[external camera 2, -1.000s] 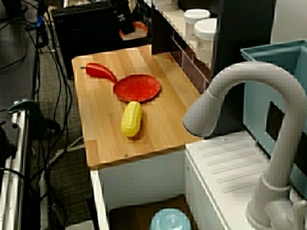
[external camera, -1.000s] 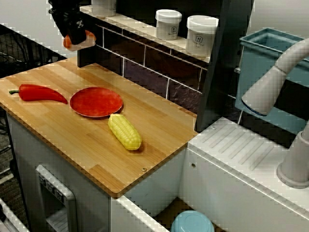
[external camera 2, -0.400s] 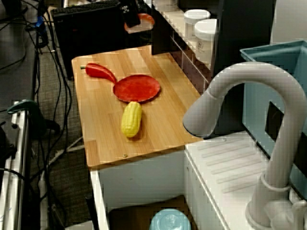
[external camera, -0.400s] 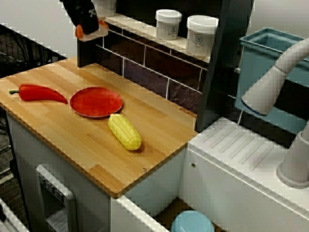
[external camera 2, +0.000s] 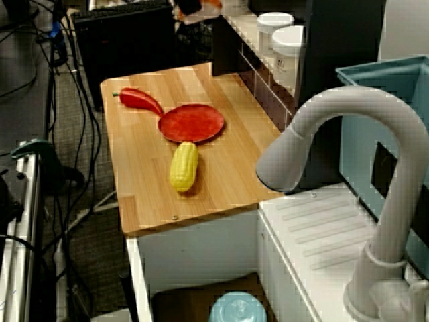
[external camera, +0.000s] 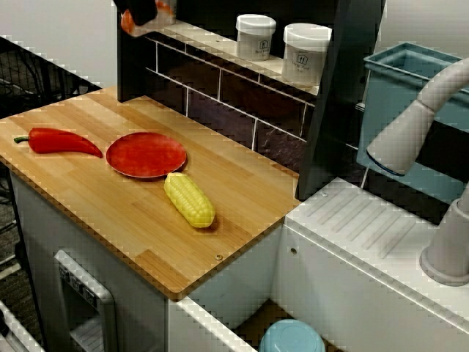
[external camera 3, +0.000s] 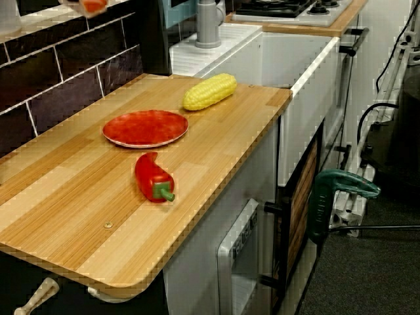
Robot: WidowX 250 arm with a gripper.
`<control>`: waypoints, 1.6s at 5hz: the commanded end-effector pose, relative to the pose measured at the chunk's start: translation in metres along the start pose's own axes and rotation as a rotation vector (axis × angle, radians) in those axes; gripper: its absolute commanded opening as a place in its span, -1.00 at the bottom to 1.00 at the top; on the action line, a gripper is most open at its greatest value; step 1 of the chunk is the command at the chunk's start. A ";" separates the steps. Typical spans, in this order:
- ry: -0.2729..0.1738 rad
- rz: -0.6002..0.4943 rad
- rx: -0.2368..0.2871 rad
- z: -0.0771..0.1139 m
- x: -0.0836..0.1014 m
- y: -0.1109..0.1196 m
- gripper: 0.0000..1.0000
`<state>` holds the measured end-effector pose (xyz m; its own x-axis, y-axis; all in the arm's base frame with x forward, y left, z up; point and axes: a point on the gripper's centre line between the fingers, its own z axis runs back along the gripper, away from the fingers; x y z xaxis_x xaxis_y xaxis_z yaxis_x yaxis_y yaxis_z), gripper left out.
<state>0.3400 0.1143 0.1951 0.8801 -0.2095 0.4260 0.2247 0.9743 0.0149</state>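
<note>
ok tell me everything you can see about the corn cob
The corn cob is yellow, with rows of kernels and a plastic-looking sheen, whole and bare. It lies on its side on the wooden countertop, one end close to the red plate; whether they touch is unclear. Nothing grips it.

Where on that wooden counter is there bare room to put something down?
Widest free patch: the wooden counter's front strip, between the corn and the near edge. Another runs along the tiled wall behind the red plate. Crowded: the middle, where red pepper, plate and corn lie in a row, and the shelf with the white jars.
</note>
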 end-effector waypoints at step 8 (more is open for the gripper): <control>-0.029 -0.040 0.069 -0.014 0.049 -0.033 -1.00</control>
<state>0.3857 0.0757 0.1832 0.8838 -0.2358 0.4042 0.2284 0.9712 0.0671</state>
